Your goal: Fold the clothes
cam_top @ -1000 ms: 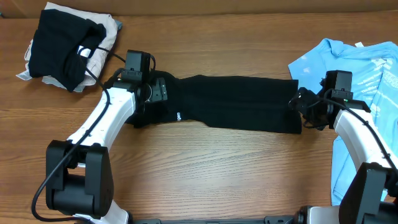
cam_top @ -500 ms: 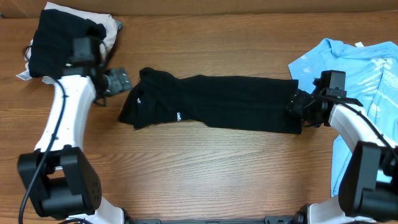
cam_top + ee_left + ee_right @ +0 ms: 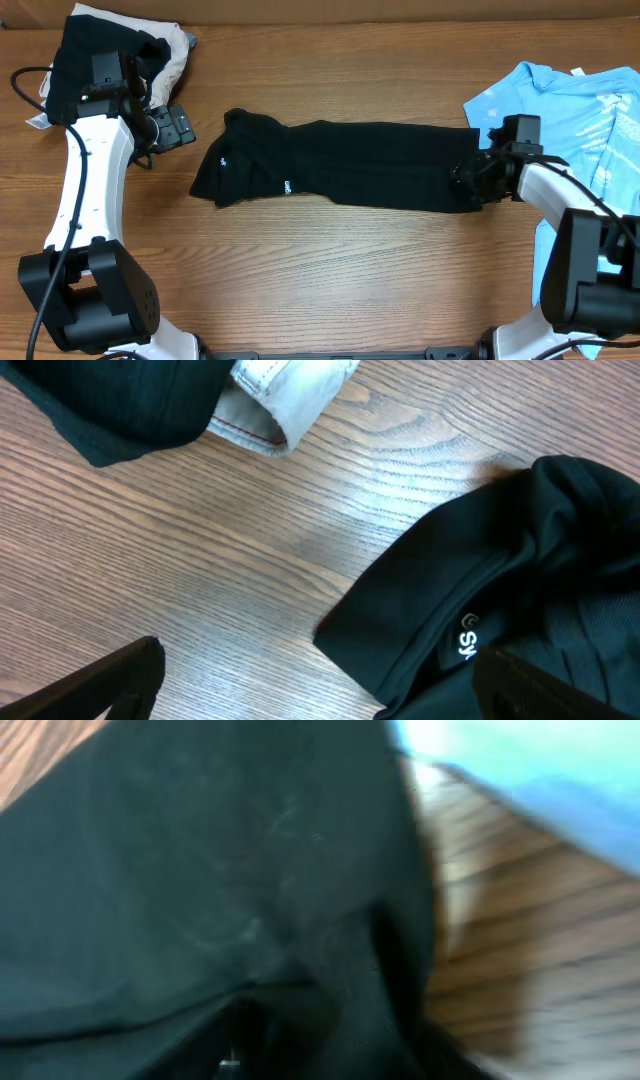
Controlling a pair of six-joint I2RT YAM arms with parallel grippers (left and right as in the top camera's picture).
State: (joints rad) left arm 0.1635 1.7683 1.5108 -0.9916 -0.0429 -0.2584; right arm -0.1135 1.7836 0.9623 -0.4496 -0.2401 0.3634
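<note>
Lying as a soft, long folded band on the wood-grained worktop (image 3: 330, 270), the black T-shirt (image 3: 360, 175) is stretched with its long axis from left edge to right edge. The left hand (image 3: 178, 127) is held open near the far left corner. The right hand (image 3: 468, 178), at the shirt's right end, is closing on it.
</note>
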